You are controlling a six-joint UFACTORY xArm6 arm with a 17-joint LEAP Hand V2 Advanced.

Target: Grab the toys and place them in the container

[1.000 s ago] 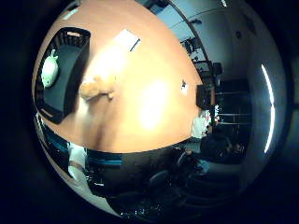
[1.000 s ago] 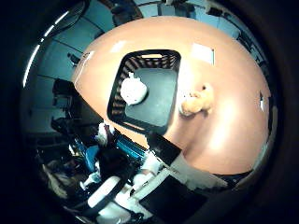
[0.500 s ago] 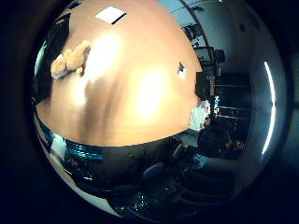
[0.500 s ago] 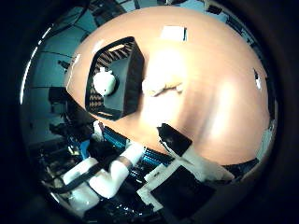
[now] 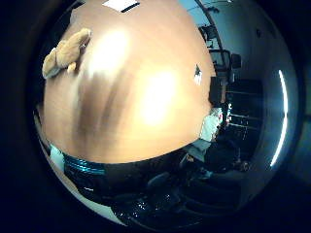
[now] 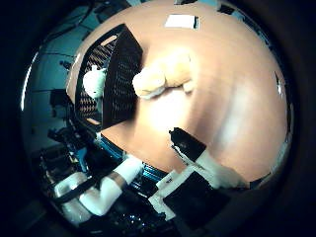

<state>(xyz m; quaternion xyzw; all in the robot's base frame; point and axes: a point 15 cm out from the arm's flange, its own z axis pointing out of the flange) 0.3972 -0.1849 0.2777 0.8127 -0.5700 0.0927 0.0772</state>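
A tan teddy bear (image 6: 163,75) lies on the wooden table (image 6: 227,99) right beside a black mesh container (image 6: 117,69). A white plush toy (image 6: 94,83) lies inside the container. The little finger side view shows the teddy bear (image 5: 64,52) on the table, away from the palm. My hand (image 6: 194,163) is above the table, with white and black fingers reaching out relaxed near the table's edge. They hold nothing.
A white card (image 6: 181,21) lies on the table beyond the bear. A small dark object (image 5: 197,73) sits near the table's far edge. Office furniture and chairs stand around the table in the dim room.
The camera has moved over the table toward the bear, which now looks larger in the thumb side view. The container has slid toward the view's edge. The toys themselves have not moved.
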